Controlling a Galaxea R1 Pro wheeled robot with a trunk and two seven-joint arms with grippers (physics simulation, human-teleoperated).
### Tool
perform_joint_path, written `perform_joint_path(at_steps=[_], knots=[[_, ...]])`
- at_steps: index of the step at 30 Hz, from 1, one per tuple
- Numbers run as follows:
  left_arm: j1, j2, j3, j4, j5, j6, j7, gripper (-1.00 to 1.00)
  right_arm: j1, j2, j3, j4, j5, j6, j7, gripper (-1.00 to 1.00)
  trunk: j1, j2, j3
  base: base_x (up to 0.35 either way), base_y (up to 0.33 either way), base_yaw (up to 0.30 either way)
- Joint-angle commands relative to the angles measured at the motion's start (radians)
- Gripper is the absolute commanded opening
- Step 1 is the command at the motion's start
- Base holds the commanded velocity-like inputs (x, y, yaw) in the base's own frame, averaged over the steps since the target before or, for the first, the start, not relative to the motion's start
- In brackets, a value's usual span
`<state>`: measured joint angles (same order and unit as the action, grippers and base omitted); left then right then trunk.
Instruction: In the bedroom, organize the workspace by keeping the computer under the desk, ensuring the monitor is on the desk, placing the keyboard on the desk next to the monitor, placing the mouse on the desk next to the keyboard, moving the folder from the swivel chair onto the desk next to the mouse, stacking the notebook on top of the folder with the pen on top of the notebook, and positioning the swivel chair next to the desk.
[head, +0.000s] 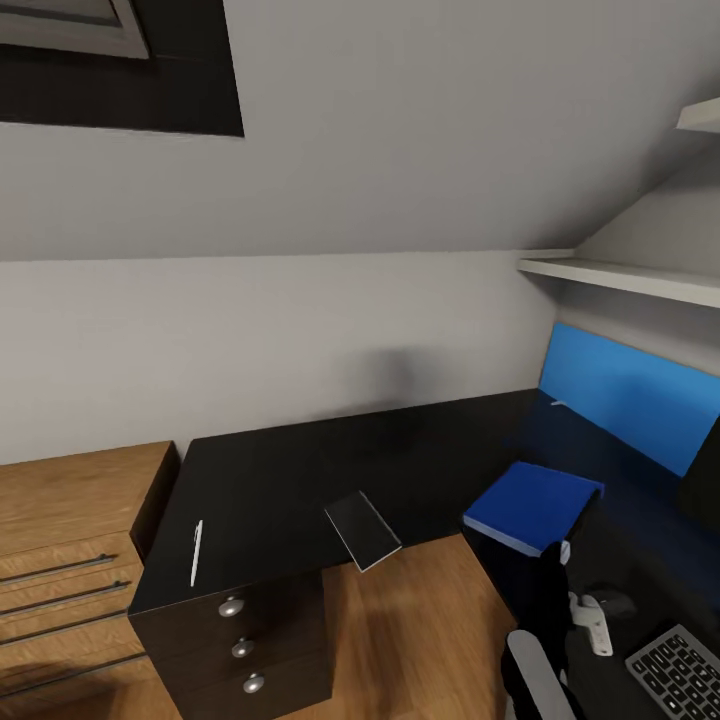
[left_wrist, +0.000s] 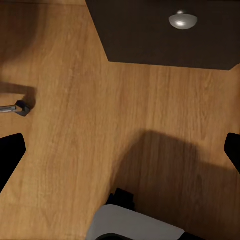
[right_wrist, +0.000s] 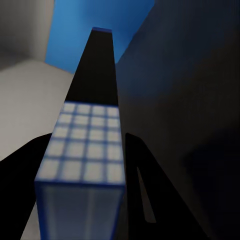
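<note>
My right gripper is shut on the near edge of the bright-blue folder, holding it just above the right wing of the black desk. In the right wrist view the folder runs edge-on between the dark fingers. The dark-grey notebook lies at the desk's front edge, one corner overhanging. A pale pen rests near the left front corner. The keyboard and a small black mouse sit on the desk at lower right. My left gripper hangs open over the floor.
The black three-drawer unit with silver knobs stands under the desk's left end. A light-wood drawer chest is beside it. A blue wall panel and white shelf back the right wing, and the monitor's edge shows there.
</note>
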<state>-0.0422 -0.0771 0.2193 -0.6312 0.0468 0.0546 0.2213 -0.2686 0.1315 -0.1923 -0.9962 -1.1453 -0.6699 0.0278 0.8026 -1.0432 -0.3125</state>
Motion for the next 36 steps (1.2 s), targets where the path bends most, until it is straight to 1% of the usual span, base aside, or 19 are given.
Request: perform_joint_path(at_steps=[1, 8, 10, 13, 19, 22, 26, 30, 31, 32, 33, 36], knots=[[0.0, -0.001, 0.002, -0.002, 0.005, 0.005, 0.001, 1.0, -0.004, 0.001, -0.001, 0.005, -0.005, -0.011, 0.003, -1.0, 0.0, -0.001, -0.001, 0.0, 0.0, 0.0], [0.0, -0.001, 0.002, -0.002, 0.004, 0.005, 0.001, 1.0, -0.031, 0.0, -0.002, 0.064, -0.007, -0.068, -0.001, -1.0, 0.0, -0.001, -0.001, 0.0, 0.0, 0.0], [0.0, -0.001, 0.002, -0.002, 0.004, 0.005, 0.001, 1.0, -0.044, 0.0, -0.002, 0.087, -0.009, -0.1, -0.012, -1.0, 0.0, -0.001, -0.001, 0.0, 0.0, 0.0], [0.0, -0.001, 0.002, -0.002, 0.005, 0.005, 0.001, 1.0, -0.055, 0.0, -0.002, 0.1, -0.009, -0.118, -0.028, -1.0, 0.0, -0.001, -0.001, 0.0, 0.0, 0.0], [0.0, -0.001, 0.002, -0.002, 0.004, 0.005, 0.001, 1.0, -0.059, 0.0, -0.002, 0.106, -0.011, -0.125, -0.039, -1.0, 0.0, -0.001, -0.001, 0.015, 0.0, 0.0], [-0.001, -0.001, 0.0, -0.002, 0.004, 0.004, 0.001, 1.0, -0.06, 0.0, -0.002, 0.106, -0.011, -0.125, -0.04, -1.0, 0.0, -0.001, -0.001, 0.202, -0.012, 0.0], [0.0, -0.001, 0.0, -0.002, 0.003, -0.035, 0.001, 1.0, -0.061, 0.0, -0.002, 0.107, -0.012, -0.125, -0.043, -1.0, 0.0, -0.001, -0.001, 0.202, -0.079, 0.0], [0.0, -0.001, 0.0, -0.001, 0.002, -0.044, 0.001, 1.0, -0.063, 0.0, -0.002, 0.108, -0.011, -0.125, -0.087, -1.0, 0.0, -0.001, -0.001, 0.037, -0.018, 0.0], [0.0, -0.001, 0.0, -0.001, 0.002, -0.045, 0.001, 1.0, -0.065, 0.0, -0.002, 0.107, -0.011, -0.125, -0.108, -1.0, 0.0, -0.001, -0.001, 0.013, -0.006, 0.0], [-0.001, -0.001, 0.0, -0.001, 0.002, -0.046, 0.001, 1.0, -0.071, -0.001, -0.002, 0.107, -0.011, -0.125, -0.148, -1.0, 0.0, -0.001, -0.001, 0.005, -0.003, 0.0], [0.0, -0.001, 0.0, -0.001, 0.002, -0.047, 0.001, 1.0, -0.073, -0.001, -0.002, 0.107, -0.011, -0.125, -0.162, -1.0, 0.0, -0.001, -0.001, 0.003, -0.002, 0.0], [0.0, -0.001, 0.0, -0.002, 0.002, -0.047, 0.001, 1.0, -0.076, -0.001, -0.002, 0.108, -0.011, -0.125, -0.181, -1.0, 0.0, -0.001, -0.001, 0.001, -0.001, 0.0]])
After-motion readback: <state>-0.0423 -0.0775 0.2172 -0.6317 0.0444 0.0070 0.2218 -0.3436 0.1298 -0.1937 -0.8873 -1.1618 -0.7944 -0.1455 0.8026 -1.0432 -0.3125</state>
